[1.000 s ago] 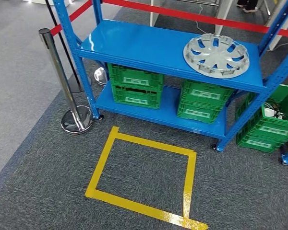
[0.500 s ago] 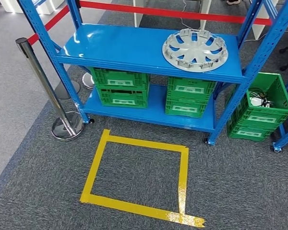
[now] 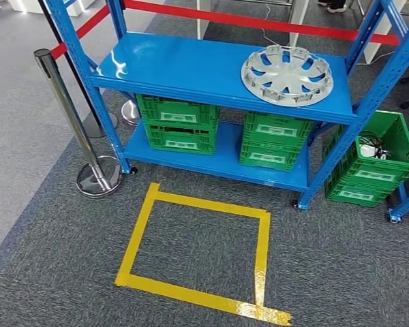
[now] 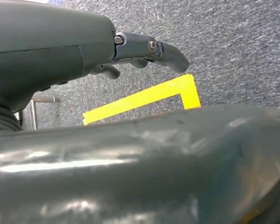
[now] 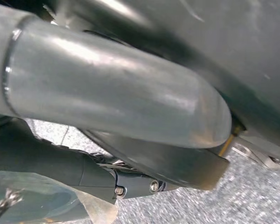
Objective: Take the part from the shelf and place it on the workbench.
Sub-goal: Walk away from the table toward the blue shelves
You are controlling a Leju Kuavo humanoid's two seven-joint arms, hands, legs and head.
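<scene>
The part, a silver hubcap [image 3: 287, 75], lies flat on the right half of the top board of the blue shelf [image 3: 192, 68], straight ahead in the head view. My left hand [image 4: 96, 51] hangs over the grey carpet with its fingers [image 4: 166, 51] stretched out and nothing in them; a corner of yellow tape [image 4: 182, 88] shows beyond it. My right hand [image 5: 96, 175] also hangs low beside my body, with a dark finger [image 5: 138, 184] reaching straight out and nothing held.
A yellow tape square [image 3: 262, 252] marks the carpet in front of the shelf. Green crates [image 3: 179, 122] [image 3: 275, 139] sit on the lower board, another green crate [image 3: 375, 163] on the floor at right. A chrome stanchion [image 3: 69, 112] with a red belt [image 3: 253, 24] stands left.
The whole picture has shifted: my camera has moved, so the shelf now sits more squarely ahead. The hubcap lies where it was on the shelf.
</scene>
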